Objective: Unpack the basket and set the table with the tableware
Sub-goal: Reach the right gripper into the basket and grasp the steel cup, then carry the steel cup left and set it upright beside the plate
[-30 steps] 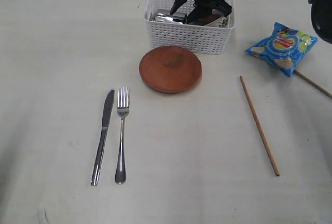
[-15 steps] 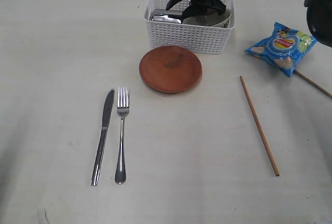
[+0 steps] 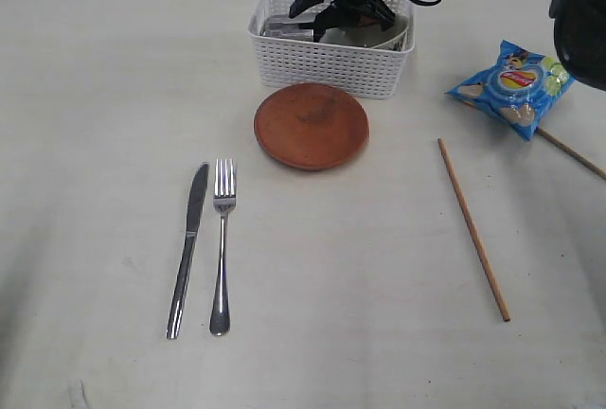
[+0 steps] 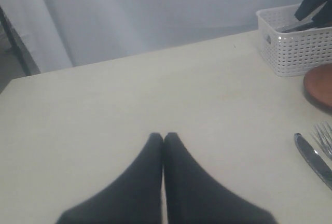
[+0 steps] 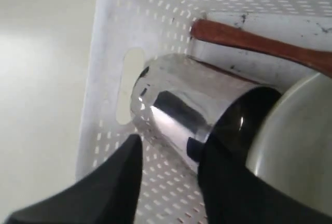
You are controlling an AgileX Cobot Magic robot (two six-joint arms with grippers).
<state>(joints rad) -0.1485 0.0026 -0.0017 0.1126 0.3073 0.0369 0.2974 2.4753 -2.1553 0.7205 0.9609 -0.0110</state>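
Table [image 3: 95,97]: one knife [image 3: 187,248], one fork [image 3: 222,248], one brown plate [image 3: 311,125], two chopsticks [image 3: 473,229], one chips bag [image 3: 513,87]. One basket [image 3: 331,68] at the far edge, holding one steel cup [image 5: 176,110], one wooden spoon [image 5: 259,45] and one white bowl [image 5: 295,141]. Right end effector [image 5: 168,151] inside the basket, jaws apart, tips at the cup. Left end effector [image 4: 163,140] closed, empty, above bare table.

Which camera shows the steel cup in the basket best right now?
The right wrist view: the steel cup shows close up, lying on its side in the basket beside the wooden spoon. The exterior view shows only a steel glint behind the rim; in the left wrist view I cannot make it out.
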